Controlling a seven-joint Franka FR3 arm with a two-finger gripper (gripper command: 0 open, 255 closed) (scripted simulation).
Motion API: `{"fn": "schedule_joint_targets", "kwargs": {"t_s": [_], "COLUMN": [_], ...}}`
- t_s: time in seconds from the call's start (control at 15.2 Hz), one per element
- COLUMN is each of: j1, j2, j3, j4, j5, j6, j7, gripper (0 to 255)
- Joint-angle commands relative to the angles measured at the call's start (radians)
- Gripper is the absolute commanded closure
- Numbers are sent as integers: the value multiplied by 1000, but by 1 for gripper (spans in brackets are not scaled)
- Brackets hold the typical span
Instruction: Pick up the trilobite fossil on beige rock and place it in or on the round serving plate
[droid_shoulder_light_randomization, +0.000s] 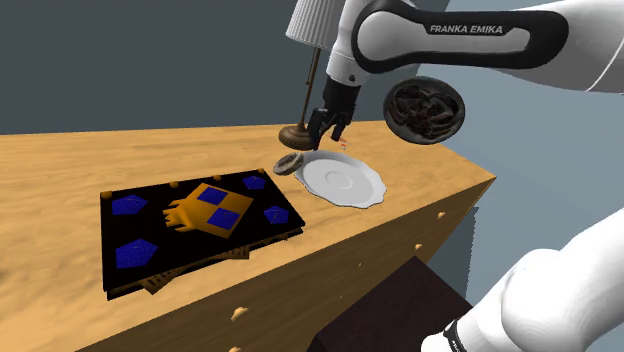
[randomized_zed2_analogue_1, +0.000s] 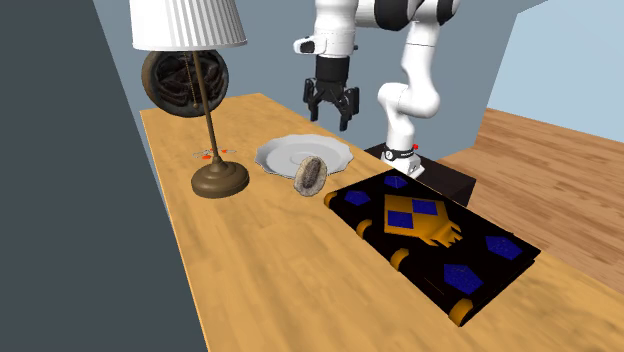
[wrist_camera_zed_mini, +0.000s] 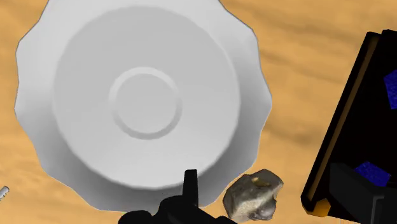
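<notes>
The gripper (randomized_zed2_analogue_1: 334, 114) hangs above the table with its fingers spread, holding nothing. The white plate (randomized_zed2_analogue_1: 285, 152) lies just below it. The fossil (randomized_zed2_analogue_1: 310, 173) sits on the wooden table (randomized_zed2_analogue_1: 250, 260), tipped against the plate's rim, between the lamp (randomized_zed2_analogue_1: 218, 178) and a black board (randomized_zed2_analogue_1: 440, 235) with blue patches.

Beige fossil (randomized_zed2_analogue_1: 310, 174) beside white plate (randomized_zed2_analogue_1: 285, 155).

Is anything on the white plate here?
Nothing lies on the plate; its face is bare. The rock sits on the table beside its rim. The open gripper hangs above. A finger covers a bit of rim in the wrist view.
</notes>
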Motion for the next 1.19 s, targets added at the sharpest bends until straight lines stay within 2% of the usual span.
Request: {"fn": "schedule_joint_targets", "kwargs": {"t_s": [0.0,0.4,0.86,1.12], "j1": [8,46,43,43], "j2": [89,329,337,338], "j3": [17,42,38,38], "j4": [73,300,217,211], "j5": [-25,-100,-104,-105], "j6": [2,-29,62,70], "j7": [30,101,104,104], "gripper": [0,0,0,0]}}
